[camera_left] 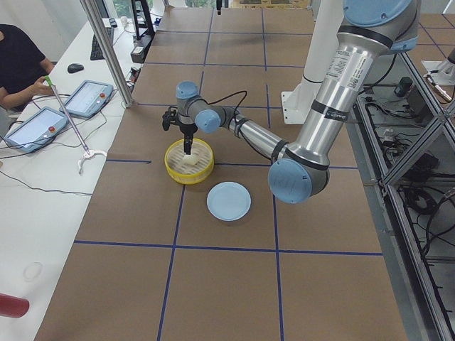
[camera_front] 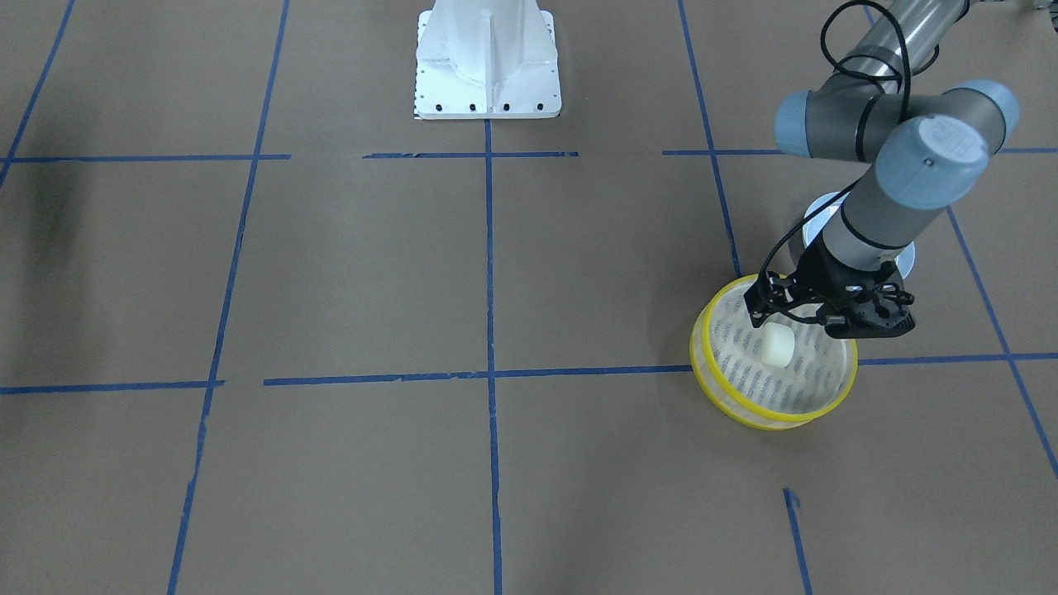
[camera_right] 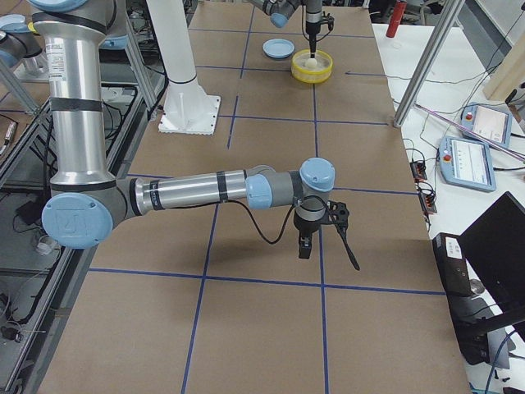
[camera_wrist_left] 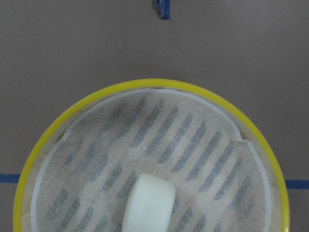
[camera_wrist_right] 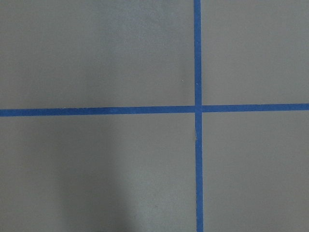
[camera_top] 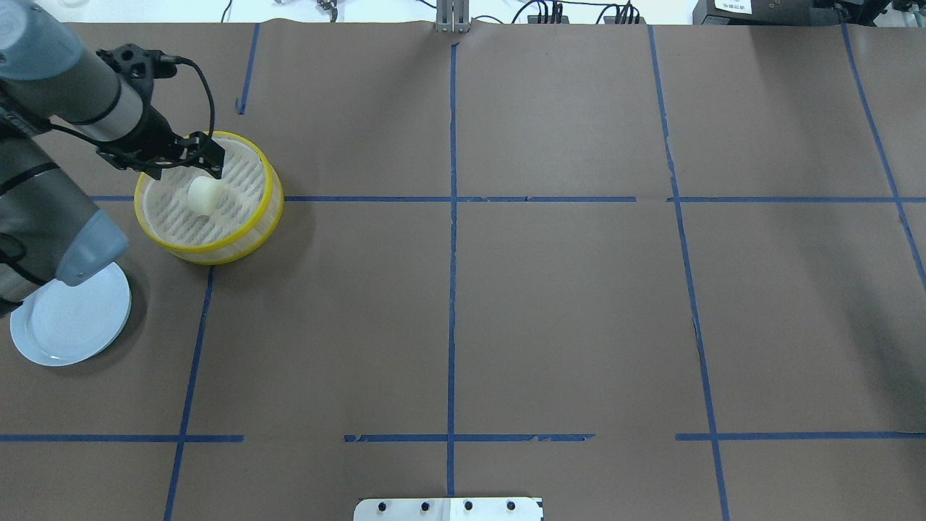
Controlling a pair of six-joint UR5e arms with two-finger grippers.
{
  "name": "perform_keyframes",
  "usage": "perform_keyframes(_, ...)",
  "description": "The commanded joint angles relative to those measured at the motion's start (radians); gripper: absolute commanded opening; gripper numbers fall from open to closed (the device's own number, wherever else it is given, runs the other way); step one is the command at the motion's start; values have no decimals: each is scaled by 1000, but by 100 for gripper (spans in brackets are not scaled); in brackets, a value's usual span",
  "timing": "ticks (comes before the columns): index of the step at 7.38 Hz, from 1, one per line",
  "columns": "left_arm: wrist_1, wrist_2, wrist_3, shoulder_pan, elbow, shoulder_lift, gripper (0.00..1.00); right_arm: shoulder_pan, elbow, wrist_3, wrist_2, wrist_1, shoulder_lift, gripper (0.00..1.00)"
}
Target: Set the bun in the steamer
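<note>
The bun (camera_front: 778, 345) is inside the steamer (camera_wrist_left: 154, 84), near the middle of the slotted floor and a touch toward 9 o'clock in the overhead view, well clear of the yellow rim. The left gripper (camera_left: 188, 149) hangs point-down directly above it. Its fingers are spread, not clamped on the bun, and the bun rests its full weight on the floor.

The step in hand looks like the retreat after the release, and the task seems nearly done. The retreat should go straight up; any drift toward 12 o'clock risks catching the rim, and the basket looks light enough to slide. The pale plate (camera_top: 69, 325) lies at 7 o'clock of the steamer, apart from it and out of the way.

The right gripper (camera_right: 305, 242) hovers over a tape cross (camera_wrist_right: 198, 108) well away from the steamer; whether it is spread or closed I cannot tell
</note>
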Motion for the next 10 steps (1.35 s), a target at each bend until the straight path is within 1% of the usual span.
perform_keyframes(1,13,-11,108,-113,-161,126,100,0,0,0,0,0,0,100)
perform_keyframes(2,20,-16,233,-196,-161,166,100,0,0,0,0,0,0,100)
perform_keyframes(3,26,-53,321,-265,-156,210,100,0,0,0,0,0,0,100)
perform_keyframes(4,26,-168,389,-392,-122,262,100,0,0,0,0,0,0,100)
perform_keyframes(5,20,-201,505,-495,-53,295,100,0,0,0,0,0,0,100)
perform_keyframes(6,24,-200,710,-561,7,336,100,0,0,0,0,0,0,100)
perform_keyframes(7,24,-196,804,-592,47,380,100,0,0,0,0,0,0,100)
perform_keyframes(9,26,-200,811,-625,38,466,100,0,0,0,0,0,0,100)
perform_keyframes(10,26,-200,811,-625,40,482,100,0,0,0,0,0,0,100)
